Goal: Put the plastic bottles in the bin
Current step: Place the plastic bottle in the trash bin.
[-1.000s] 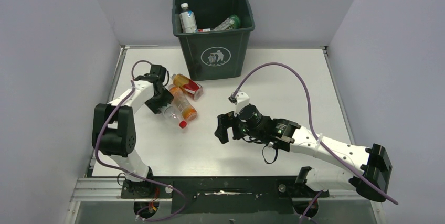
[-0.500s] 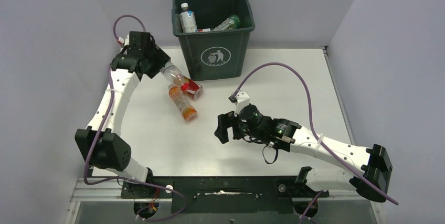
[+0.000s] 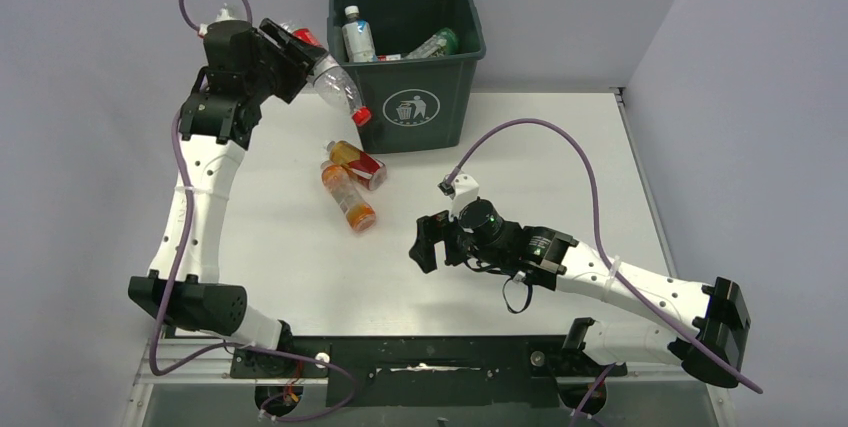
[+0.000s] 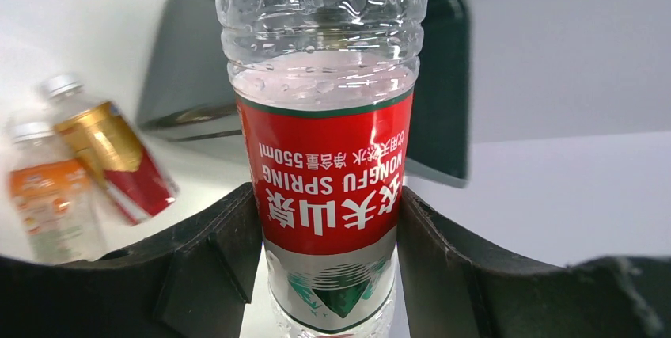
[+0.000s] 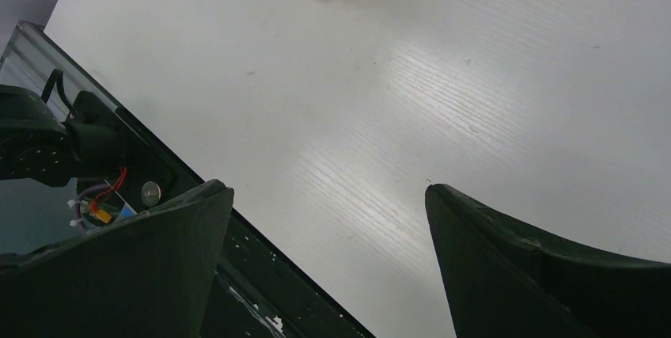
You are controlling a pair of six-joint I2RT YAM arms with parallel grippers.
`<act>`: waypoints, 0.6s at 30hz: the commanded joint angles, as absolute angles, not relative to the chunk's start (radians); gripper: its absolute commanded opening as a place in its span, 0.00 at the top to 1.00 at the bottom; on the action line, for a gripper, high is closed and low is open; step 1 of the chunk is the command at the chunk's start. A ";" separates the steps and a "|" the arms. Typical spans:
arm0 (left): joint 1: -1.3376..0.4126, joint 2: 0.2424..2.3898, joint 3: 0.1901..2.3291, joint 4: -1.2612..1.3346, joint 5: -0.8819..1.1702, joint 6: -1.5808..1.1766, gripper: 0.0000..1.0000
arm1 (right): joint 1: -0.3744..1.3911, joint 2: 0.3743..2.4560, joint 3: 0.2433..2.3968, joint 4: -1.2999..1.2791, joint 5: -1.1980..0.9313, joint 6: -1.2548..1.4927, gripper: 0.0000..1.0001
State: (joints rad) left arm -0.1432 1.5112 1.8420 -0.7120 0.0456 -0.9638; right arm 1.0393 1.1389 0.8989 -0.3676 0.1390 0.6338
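With our left fingers (image 4: 214, 259) clamped around the red-labelled bottle (image 4: 328, 156), raised just short of the bin (image 3: 405, 112) ahead of them, we should carry it fully over that bin before releasing; our right fingers (image 5: 142, 259) gape wide, empty, above the desk (image 3: 560, 147).

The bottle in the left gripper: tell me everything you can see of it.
The bottle is clear ribbed plastic and looks empty, with droplets inside. It has a red Nongfu Spring label and a red cap. The left gripper clamps it across the label, and nothing else seems to touch it. It hangs tilted in the air, cap pointing down, beside the bin's left wall, not yet over the opening.
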 commanded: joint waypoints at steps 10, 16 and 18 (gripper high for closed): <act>-0.182 1.560 1.907 -0.169 0.136 -1.116 0.48 | 1.040 1.096 0.910 -0.358 0.178 0.660 0.02; -0.238 1.714 2.054 -0.073 0.122 -1.092 0.48 | 1.048 1.046 0.880 -0.373 0.205 0.682 0.02; -0.253 1.760 2.083 -0.030 0.117 -1.090 0.48 | 1.049 1.033 0.875 -0.384 0.213 0.688 0.02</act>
